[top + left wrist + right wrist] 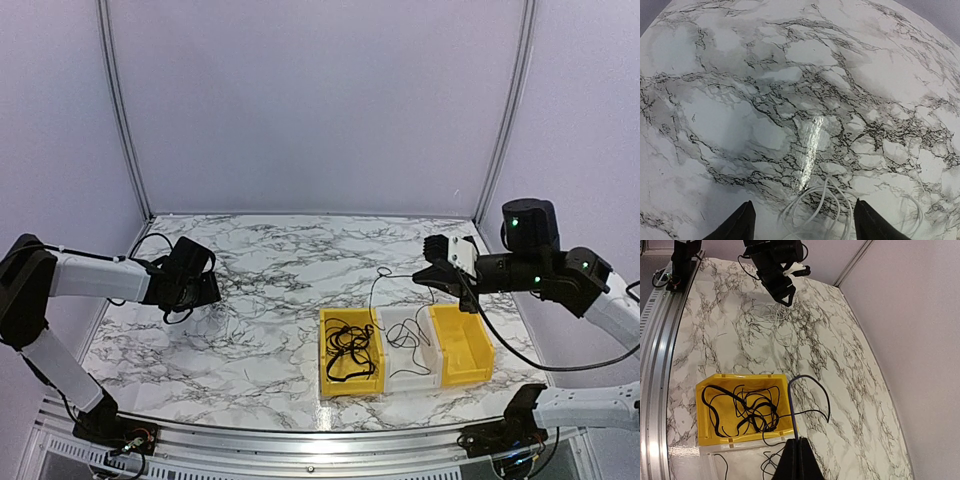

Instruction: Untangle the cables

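right gripper (798, 445): fingers pressed together, pinching one black cable (791, 400); raised above the desk (280, 250) near its right edge, just behind the row of bins
black cable: rising straight up out of the pinch, arching over toward the far edge, hooking down, then running back across the rim of the yellow bin (327, 352)
black tangle (350, 350): heaped inside the yellow bin, by the near edge and right of centre, near the right gripper and well apart from the left gripper (802, 222)
left gripper: fingers spread wide, nothing held between them; hovering low over the desk toward its left edge
white cables (817, 207): loose loops lying flat on the desk, directly under the left gripper and showing between its fingertips; hard to pick out against the marble veining from above
white bin (410, 378): touching the yellow bin on the side toward the right edge; thin black strands inside
second yellow bin (470, 372): touching the white bin, nearest the right edge, just below the right gripper
in the way: yellow bin wall, crossed by the black cable
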Controlling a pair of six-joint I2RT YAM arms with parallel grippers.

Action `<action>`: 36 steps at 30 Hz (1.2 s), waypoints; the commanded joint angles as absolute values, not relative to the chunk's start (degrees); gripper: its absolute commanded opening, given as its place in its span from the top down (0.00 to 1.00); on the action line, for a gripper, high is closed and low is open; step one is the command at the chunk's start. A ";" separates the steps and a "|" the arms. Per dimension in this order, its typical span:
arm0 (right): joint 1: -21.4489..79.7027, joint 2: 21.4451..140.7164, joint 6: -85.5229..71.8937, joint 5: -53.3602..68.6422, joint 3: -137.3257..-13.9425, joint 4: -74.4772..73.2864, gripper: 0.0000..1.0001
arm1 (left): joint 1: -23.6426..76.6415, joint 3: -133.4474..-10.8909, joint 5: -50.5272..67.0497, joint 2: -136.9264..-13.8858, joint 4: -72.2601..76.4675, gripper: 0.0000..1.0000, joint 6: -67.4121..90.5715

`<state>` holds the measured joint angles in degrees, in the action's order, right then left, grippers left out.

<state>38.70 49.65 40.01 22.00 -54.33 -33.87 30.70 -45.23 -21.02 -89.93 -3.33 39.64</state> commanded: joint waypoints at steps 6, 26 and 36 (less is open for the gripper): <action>38.70 48.85 34.17 19.57 -53.09 -30.62 1.00 | 30.50 -44.77 -21.28 -88.88 -4.75 0.29 40.50; 28.04 49.77 52.07 29.14 -44.70 -44.39 1.00 | 30.50 -44.82 -20.83 -89.99 -5.14 0.29 40.31; 32.80 64.19 45.60 40.30 -51.26 -41.62 1.00 | 30.50 -44.17 -20.65 -90.04 -4.92 0.29 40.59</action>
